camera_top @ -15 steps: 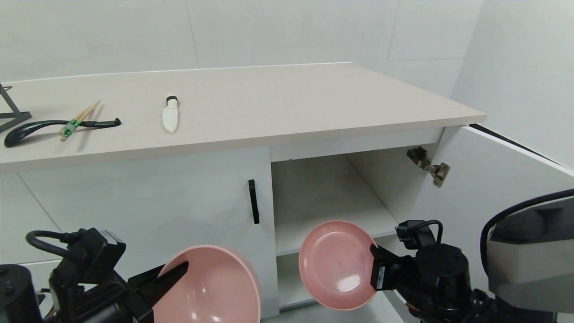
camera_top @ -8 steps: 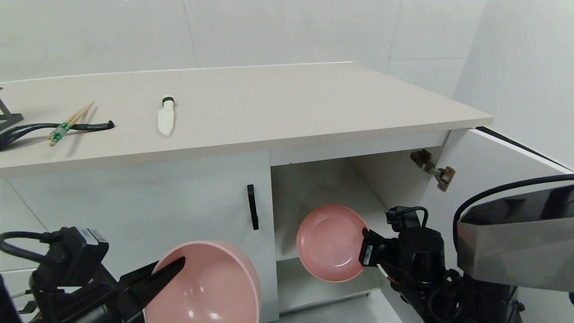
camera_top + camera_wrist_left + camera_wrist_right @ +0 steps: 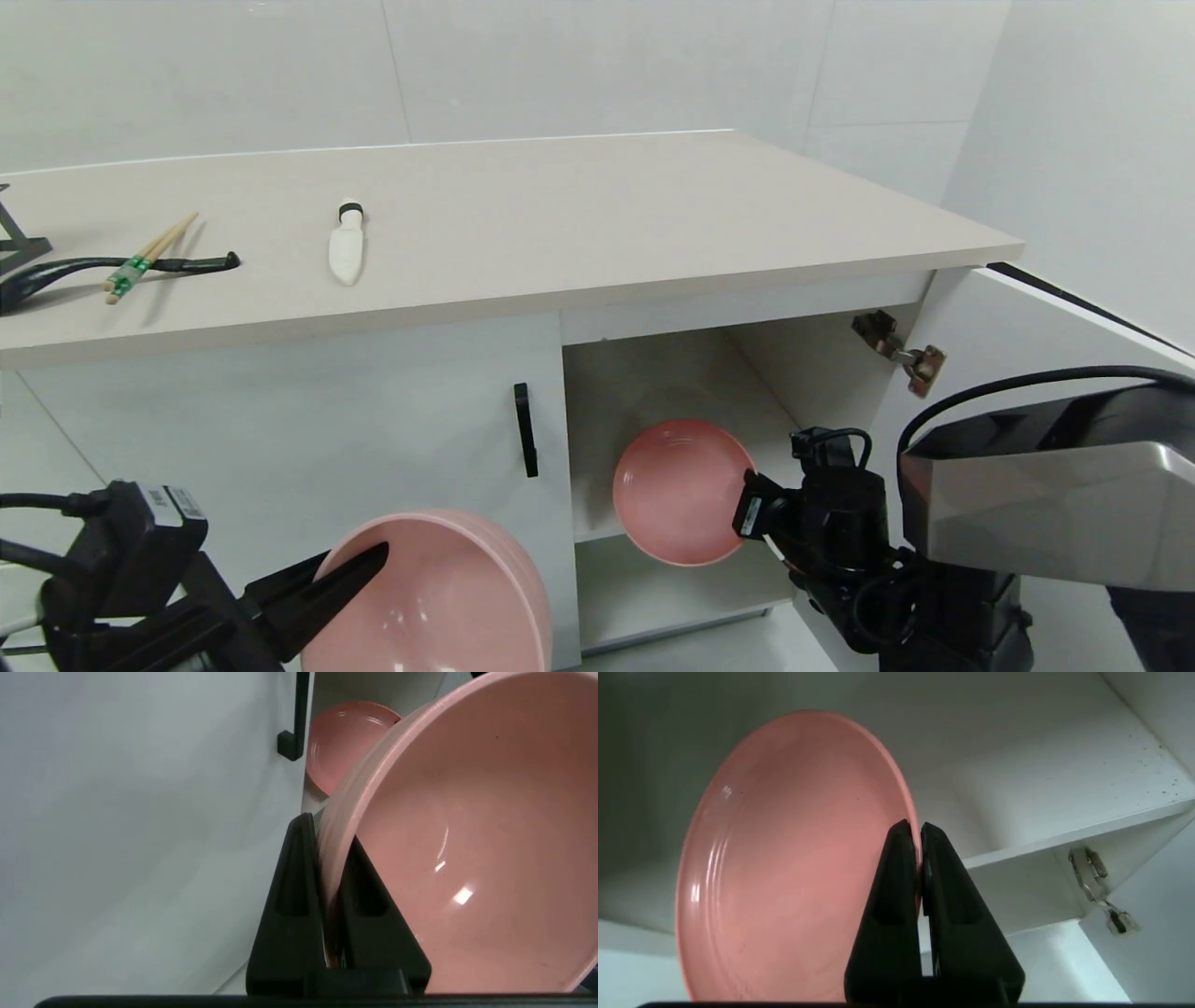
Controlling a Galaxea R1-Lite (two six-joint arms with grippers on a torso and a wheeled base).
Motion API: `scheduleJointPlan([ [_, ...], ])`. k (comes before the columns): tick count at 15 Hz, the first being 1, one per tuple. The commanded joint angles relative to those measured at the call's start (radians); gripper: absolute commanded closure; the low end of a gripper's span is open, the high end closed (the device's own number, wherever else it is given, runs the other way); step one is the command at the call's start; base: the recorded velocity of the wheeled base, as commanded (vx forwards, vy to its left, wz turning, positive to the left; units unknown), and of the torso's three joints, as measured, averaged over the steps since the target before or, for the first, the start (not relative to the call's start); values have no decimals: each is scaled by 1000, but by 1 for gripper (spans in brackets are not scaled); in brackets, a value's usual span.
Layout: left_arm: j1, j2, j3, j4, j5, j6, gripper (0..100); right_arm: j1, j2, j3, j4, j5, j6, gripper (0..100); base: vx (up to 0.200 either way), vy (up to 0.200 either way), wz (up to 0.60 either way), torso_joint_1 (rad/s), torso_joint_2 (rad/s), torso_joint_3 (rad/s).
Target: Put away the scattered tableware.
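My left gripper (image 3: 359, 560) (image 3: 332, 873) is shut on the rim of a pink bowl (image 3: 434, 607) (image 3: 467, 831), held low in front of the closed left cabinet door (image 3: 308, 420). My right gripper (image 3: 752, 509) (image 3: 918, 849) is shut on the edge of a pink plate (image 3: 680, 490) (image 3: 794, 849), tilted on edge at the mouth of the open cabinet compartment (image 3: 672, 411), just above its shelf. The plate (image 3: 350, 742) also shows past the bowl in the left wrist view. On the countertop (image 3: 579, 215) lie wooden chopsticks (image 3: 147, 257), a black ladle (image 3: 103, 271) and a white spoon (image 3: 346, 245).
The right cabinet door (image 3: 1046, 327) stands swung open at the right, its hinge (image 3: 901, 353) showing. A black handle (image 3: 524, 441) runs down the closed left door. A lower shelf space (image 3: 653, 588) lies under the plate. A black stand (image 3: 14, 238) sits at the counter's far left.
My right gripper has carried the pink plate forward, from in front of the cabinet into its opening. The head camera shifted slightly; the left gripper and bowl stay low at the left.
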Motion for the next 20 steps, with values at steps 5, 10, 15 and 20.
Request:
scheduleJointPlan([
  [5,1,2,0,-2,0,-5,100,-57,100,-103,-2,17,2,100,0,0,0,0,0,0],
  [10,1,3,0,-3,0,-6,100,-61,108,-137,-2,74,-6,100,0,0,0,0,0,0],
  [15,1,3,0,-5,0,-6,100,-87,134,-192,-2,140,-37,100,0,0,0,0,0,0],
  [20,1,5,0,-3,0,-8,100,-97,169,-255,-2,201,-69,100,0,0,0,0,0,0],
])
